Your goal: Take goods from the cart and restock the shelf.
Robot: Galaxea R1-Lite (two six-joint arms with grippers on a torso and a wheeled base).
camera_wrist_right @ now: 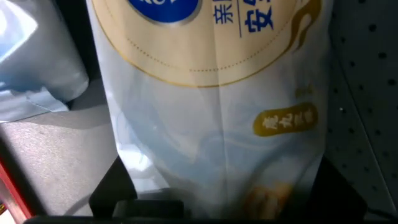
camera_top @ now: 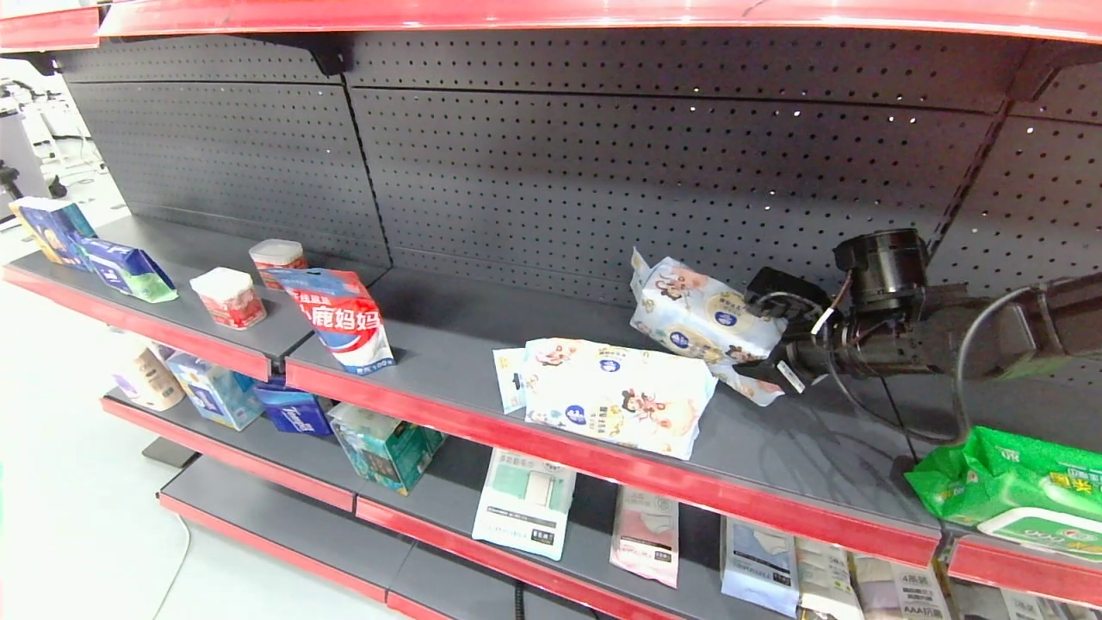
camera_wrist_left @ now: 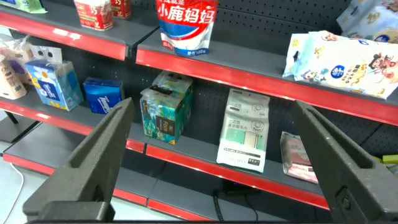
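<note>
Two patterned soft packs sit on the upper shelf (camera_top: 456,319). One pack (camera_top: 702,314) is pinched at its end between the jaws of the right gripper (camera_top: 762,337). It is tilted, with its far end raised close to the perforated back panel (camera_top: 603,172). I cannot tell whether its lower edge touches the shelf board. In the right wrist view the held pack (camera_wrist_right: 211,112) runs between the two dark fingers (camera_wrist_right: 118,193).

The second pack (camera_top: 620,396) lies flat just in front of the held one, near the red front edge of the shelf. To the robot's left on the same shelf stands a red-and-blue pouch (camera_top: 340,319), with two small tubs (camera_top: 228,297) beyond it. A green pack (camera_top: 1016,482) lies on the next bay, on the robot's right.

The left gripper (camera_wrist_left: 211,106) hangs in front of the lower shelves with its jaws spread wide and nothing between them. A teal box (camera_wrist_left: 165,112) and a white packet (camera_wrist_left: 244,130) sit beyond it.
</note>
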